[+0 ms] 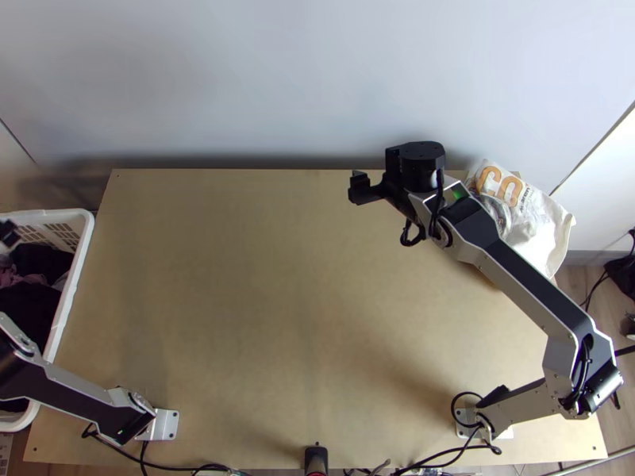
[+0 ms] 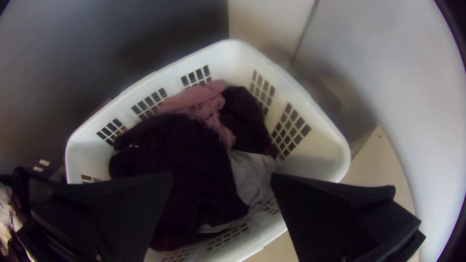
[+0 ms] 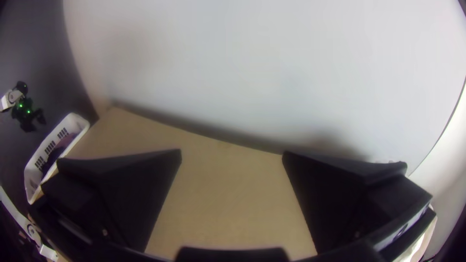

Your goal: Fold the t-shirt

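Right gripper point(image 1: 371, 170), fingers apart, hangs near the one-o'clock edge of the table point(image 1: 238, 278). Left gripper point(image 1: 8, 232), spread over nine-o'clock basket point(image 2: 242, 63), is partly cut off.

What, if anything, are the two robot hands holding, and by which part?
Nothing: the left gripper and the right gripper are both open and empty.

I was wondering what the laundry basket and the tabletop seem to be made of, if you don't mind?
The basket looks like smooth white plastic with a slight sheen, judging by its rounded rim and neat grids of openings. The tabletop looks like matt wood-based board, being evenly tan; solid wood or fibreboard, I can't tell.
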Action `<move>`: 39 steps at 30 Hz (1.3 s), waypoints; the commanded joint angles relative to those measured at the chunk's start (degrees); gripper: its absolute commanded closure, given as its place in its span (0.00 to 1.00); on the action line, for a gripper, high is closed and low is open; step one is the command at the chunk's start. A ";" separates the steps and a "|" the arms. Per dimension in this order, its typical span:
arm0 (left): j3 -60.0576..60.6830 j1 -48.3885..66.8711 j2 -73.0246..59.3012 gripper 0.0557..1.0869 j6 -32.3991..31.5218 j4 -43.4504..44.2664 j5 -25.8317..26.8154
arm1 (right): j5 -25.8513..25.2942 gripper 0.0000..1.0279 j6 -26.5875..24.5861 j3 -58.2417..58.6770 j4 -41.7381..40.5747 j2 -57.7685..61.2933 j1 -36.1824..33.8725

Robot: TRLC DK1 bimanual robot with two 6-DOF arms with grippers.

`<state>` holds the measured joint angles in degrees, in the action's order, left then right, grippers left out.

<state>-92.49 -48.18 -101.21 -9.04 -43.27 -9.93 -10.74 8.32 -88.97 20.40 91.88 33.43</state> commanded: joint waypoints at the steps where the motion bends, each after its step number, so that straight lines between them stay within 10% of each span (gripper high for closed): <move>1: 3.81 -7.98 -4.96 0.05 2.80 5.82 0.09 | -0.07 0.06 -0.23 -1.56 0.51 0.32 1.90; 39: -7.09 -21.60 -37.48 0.05 6.58 23.84 2.90 | -1.30 0.06 -0.41 -3.76 8.07 -2.14 4.89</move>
<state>-97.38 -69.45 -134.45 -1.83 -20.86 -7.09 -11.64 7.94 -92.95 26.81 90.63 38.13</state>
